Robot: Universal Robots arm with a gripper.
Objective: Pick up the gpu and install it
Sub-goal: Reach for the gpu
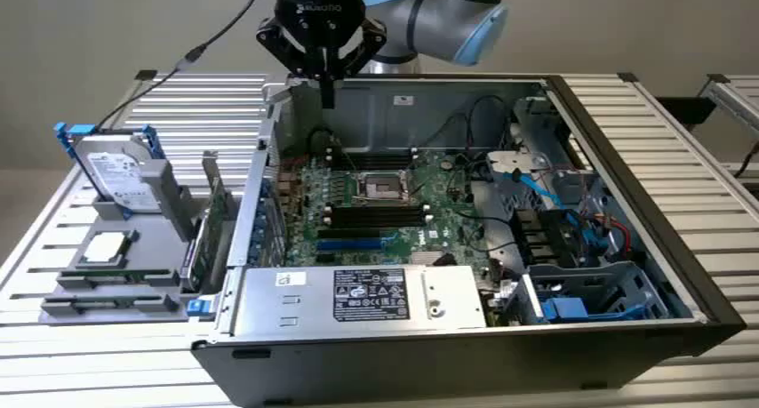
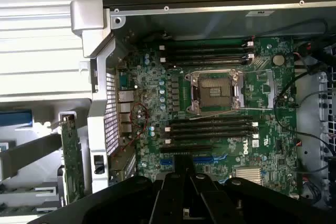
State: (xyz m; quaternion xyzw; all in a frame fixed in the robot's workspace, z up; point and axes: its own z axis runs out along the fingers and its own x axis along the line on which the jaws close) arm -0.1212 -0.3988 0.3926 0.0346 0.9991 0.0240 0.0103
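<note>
- The gripper (image 1: 327, 95) (image 2: 184, 171) hangs from the Universal Robots arm above the far edge of the open computer case (image 1: 475, 372), toward the exterior view's left. It points straight down.
- Its jaws are drawn together into one narrow tip, touching none of the parts.
- The gpu (image 1: 217, 226) (image 2: 71, 163) stands on edge in a grey fixture (image 1: 119, 306) on the slatted table (image 1: 202, 106). It is just outside the case's wall on the exterior view's left, well apart from the gripper.
- In the wrist view the card's green circuit board is seen nearly edge-on, with its silver end bracket at one end.
- The same fixture holds a hard drive (image 1: 119, 172) upright in a blue frame at its far end. A processor chip (image 1: 107, 245) lies flat nearer the camera.
- Inside the case the motherboard (image 1: 379, 212) (image 2: 210, 103) lies flat and exposed, with the CPU socket (image 1: 382, 188) (image 2: 212, 92) between rows of black memory slots.
- A silver power supply (image 1: 355, 297) sits along the near side of the case.
</note>
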